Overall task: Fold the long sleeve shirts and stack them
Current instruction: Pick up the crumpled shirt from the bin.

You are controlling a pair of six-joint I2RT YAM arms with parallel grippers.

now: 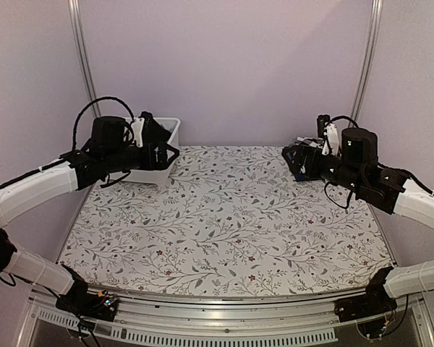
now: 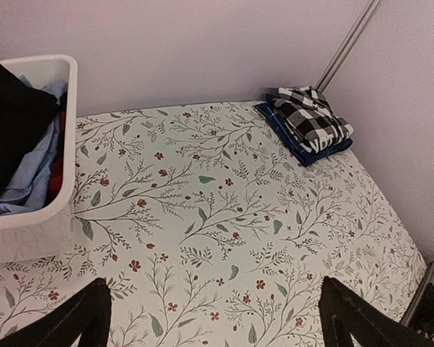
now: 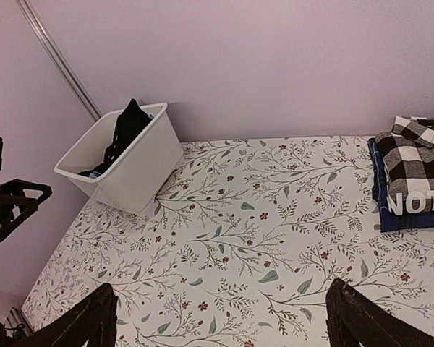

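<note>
While the overhead camera gives me both arms raised above the floral bench, it tells me little about the clothes: the right arm's wrist covers the far right corner, and the left arm half hides the white bin at the far left.

From the left wrist I can see that corner plainly. A folded pile lies there against the wall, with a black-and-white checked shirt on top of a dark blue shirt whose edge sticks out toward the bench's middle. The right wrist adds what the left cannot read: white letters, "NOT", on the near edge of the pile, just under the checked shirt.

The bin's contents are loose and unfolded. A black garment is heaped over its rim, with a light blue cloth bunched beneath it and a sliver of red beside that. From the right wrist only the black garment and a bit of the blue cloth show.

The left pincer stands wide apart, gripping nothing. The right pincer is likewise spread and empty.
</note>
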